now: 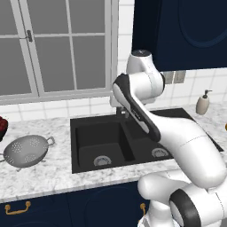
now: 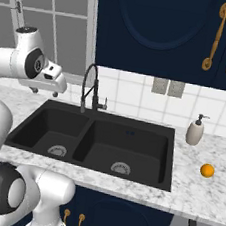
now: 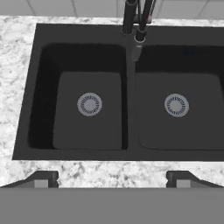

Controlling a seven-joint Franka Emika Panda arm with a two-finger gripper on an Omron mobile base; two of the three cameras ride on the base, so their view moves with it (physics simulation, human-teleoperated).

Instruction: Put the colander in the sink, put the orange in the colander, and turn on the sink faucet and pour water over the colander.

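The silver-grey colander point(image 1: 26, 150) sits upright on the marble counter, left of the black double-basin sink point(image 1: 77, 146). On the counter to the right of the sink point(image 2: 164, 157) lies the small orange point(image 2: 207, 170). The black gooseneck sink faucet point(image 2: 90, 87) stands behind the divider between the basins, and no water is visible. My gripper point(image 2: 44, 92) hangs open and empty above the sink's left side. In the hand view the gripper point(image 3: 111, 179) looks straight down on the sink point(image 3: 130, 109), both drains and the faucet point(image 3: 133, 17), with its fingertips point(image 3: 43, 179) wide apart.
A beige soap dispenser point(image 2: 196, 131) stands at the back right of the sink, also seen as the soap dispenser point(image 1: 203, 103). A dark red bowl point(image 1: 2, 126) is at the counter's far left. Navy cabinets point(image 2: 161, 30) hang above, and a window point(image 1: 53, 44) sits behind the colander.
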